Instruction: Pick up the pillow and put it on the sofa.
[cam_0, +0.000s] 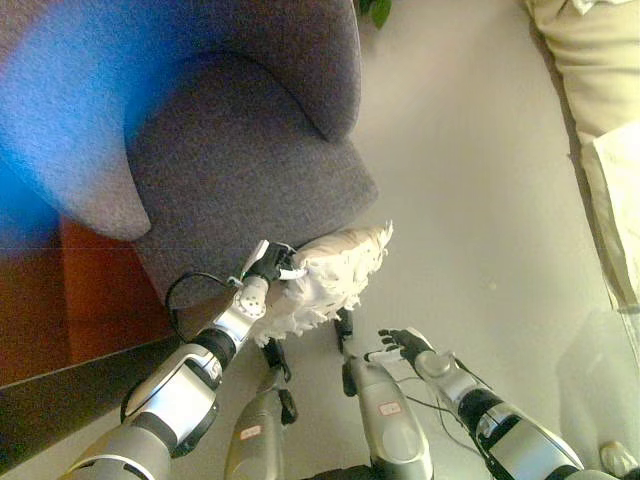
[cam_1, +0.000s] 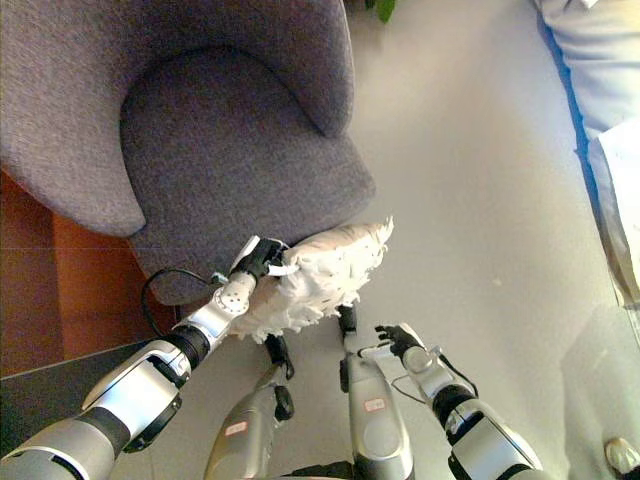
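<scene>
Pale grey floor (cam_0: 470, 180) spreads between a dark grey armchair (cam_0: 240, 150) at upper left and a cream sofa (cam_0: 600, 70) along the right edge. Left hand (cam_0: 270, 266) clasps a white feathery pillow (cam_0: 330, 275), held up just before the armchair's seat front. Right hand (cam_0: 405, 345) hangs low, empty, fingers loosely spread, well apart from the sofa. Green leaves (cam_0: 375, 10) peek in at top.
</scene>
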